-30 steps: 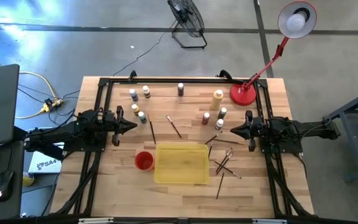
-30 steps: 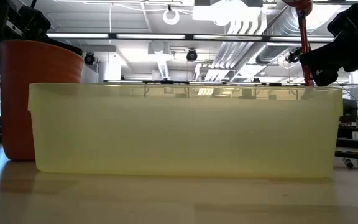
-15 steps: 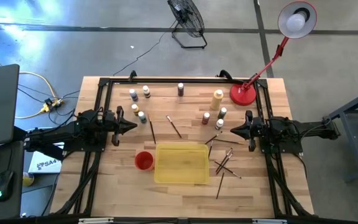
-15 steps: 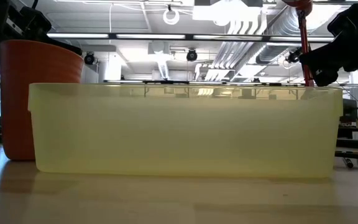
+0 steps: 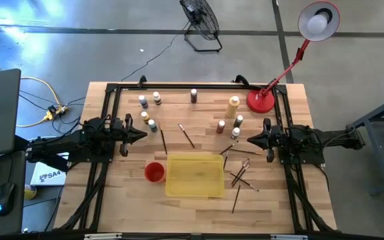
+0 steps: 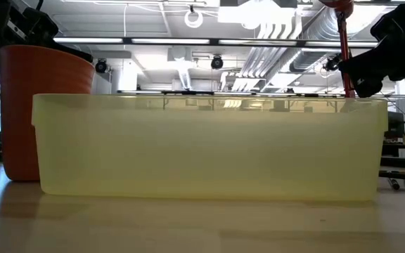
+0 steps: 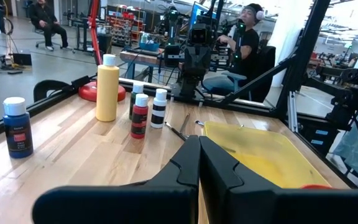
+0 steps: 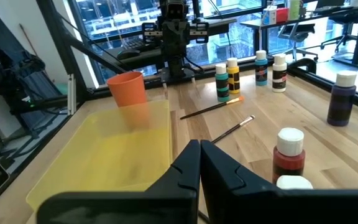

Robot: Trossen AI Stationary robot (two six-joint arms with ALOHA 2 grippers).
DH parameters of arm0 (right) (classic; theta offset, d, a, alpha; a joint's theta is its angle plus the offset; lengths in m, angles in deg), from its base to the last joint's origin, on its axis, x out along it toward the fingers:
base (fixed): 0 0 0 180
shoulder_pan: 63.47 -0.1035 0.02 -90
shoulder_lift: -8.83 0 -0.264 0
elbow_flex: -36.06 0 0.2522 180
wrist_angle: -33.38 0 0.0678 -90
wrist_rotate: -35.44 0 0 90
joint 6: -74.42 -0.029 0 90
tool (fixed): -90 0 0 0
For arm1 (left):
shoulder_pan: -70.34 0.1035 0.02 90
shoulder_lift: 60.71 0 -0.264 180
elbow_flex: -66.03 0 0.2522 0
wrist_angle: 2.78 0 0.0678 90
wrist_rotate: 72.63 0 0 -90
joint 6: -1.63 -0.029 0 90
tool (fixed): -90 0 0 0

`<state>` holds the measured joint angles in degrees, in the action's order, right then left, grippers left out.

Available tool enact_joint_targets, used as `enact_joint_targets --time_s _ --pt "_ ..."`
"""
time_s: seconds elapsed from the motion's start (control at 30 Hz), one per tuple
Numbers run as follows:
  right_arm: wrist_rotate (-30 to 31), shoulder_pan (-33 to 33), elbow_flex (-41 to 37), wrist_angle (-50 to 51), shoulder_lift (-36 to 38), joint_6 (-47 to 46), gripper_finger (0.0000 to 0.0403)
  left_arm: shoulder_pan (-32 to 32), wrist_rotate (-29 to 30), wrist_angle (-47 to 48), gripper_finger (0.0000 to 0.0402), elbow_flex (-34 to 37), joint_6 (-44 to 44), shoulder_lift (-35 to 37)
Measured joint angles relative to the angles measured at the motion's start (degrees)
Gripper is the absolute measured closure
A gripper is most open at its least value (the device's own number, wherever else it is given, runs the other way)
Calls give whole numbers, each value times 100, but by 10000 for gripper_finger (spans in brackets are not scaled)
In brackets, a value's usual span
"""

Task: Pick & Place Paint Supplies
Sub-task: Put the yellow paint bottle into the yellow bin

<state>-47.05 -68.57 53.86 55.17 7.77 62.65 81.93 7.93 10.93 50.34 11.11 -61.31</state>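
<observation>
Wooden butcher-block table (image 5: pixel 132 200), pale planks, framed by black rails. Yellow tray (image 5: pixel 194 175) near front centre: translucent plastic, rectangular, shallow, nothing seen inside. Red cup (image 5: pixel 154 172) just left of tray, round, tapered, matte. Red lamp (image 5: pixel 261 101) at back right, round base on table, thin stem.

Left gripper (image 5: pixel 143 135) at left edge, above the wood, tips pointing inward; jaws pressed together, holding nothing. Right gripper (image 5: pixel 250 139) at right edge, mirrored pose; jaws likewise pressed together, nothing held.

Yellowish bottle (image 5: pixel 233 106), largest, cylindrical, white cap, upright at back right near lamp base. Red bottle (image 5: pixel 221 126) and neighbours upright just in front of it. Dark bottle (image 5: pixel 193 95) alone at back centre. Left cluster of small bottles (image 5: pixel 149 120) upright, pale caps, close to left gripper tip. Blue bottle (image 7: pixel 17 127) seen by left wrist.

Brushes (image 5: pixel 240 175): thin dark sticks, crossed loosely right of tray, lying flat. Two single brushes (image 5: pixel 187 135) behind tray, angled.
</observation>
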Motion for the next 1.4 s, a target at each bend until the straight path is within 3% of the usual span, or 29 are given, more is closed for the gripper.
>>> enact_joint_targets --time_s 1.4 --pt "4 0 -2 -223 -2 -18 401 0 -6 -341 402 -96 3 0"
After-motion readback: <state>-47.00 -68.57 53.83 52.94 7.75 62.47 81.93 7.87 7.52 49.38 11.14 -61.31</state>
